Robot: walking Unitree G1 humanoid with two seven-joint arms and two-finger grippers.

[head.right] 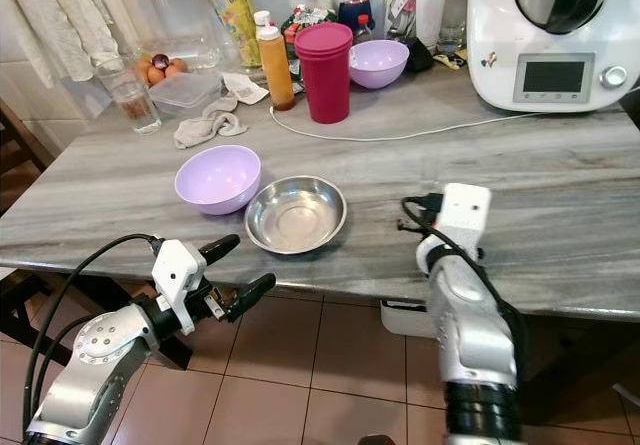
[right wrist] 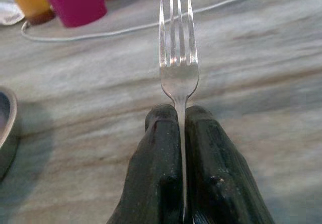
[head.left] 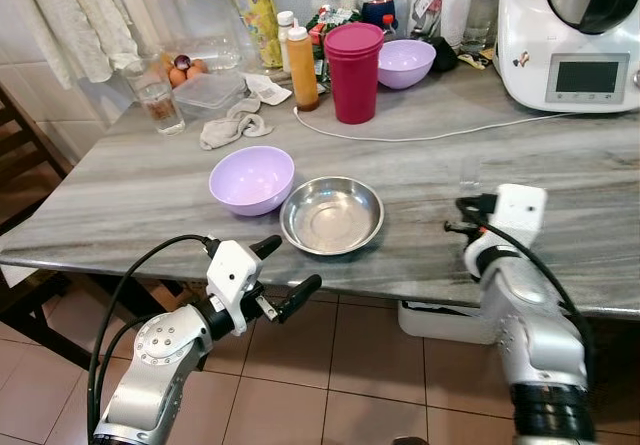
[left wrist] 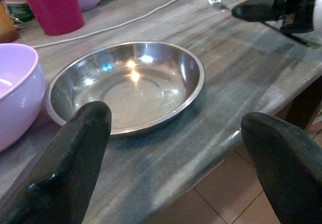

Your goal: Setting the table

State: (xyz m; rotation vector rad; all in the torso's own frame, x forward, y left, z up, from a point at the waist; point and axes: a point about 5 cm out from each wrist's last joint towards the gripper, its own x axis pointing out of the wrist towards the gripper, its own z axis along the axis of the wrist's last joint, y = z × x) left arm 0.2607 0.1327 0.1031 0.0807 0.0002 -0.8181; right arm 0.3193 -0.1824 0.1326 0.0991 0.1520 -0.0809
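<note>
The right pincer (right wrist: pixel 180 148) is clamped on a silver metal fork (right wrist: pixel 177 58), held over the grey marble tabletop (head.left: pixel 560 165) to the right of the round steel dish (head.left: pixel 332 215). The left pincer (head.left: pixel 283 272), fingers apart, waits before the table edge. The thin handle may twist in the grip, so the fork could land crooked.

Bare tabletop (head.left: pixel 560 180) right of steel dish (head.left: pixel 331 215); white cable (head.left: pixel 420 136) crosses behind

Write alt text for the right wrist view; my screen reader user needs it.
The right pincer is shut on a silver fork, its tines pointing out over a grey streaked table. Beyond lie a white cable and a magenta cup; a steel bowl's rim edges in.
</note>
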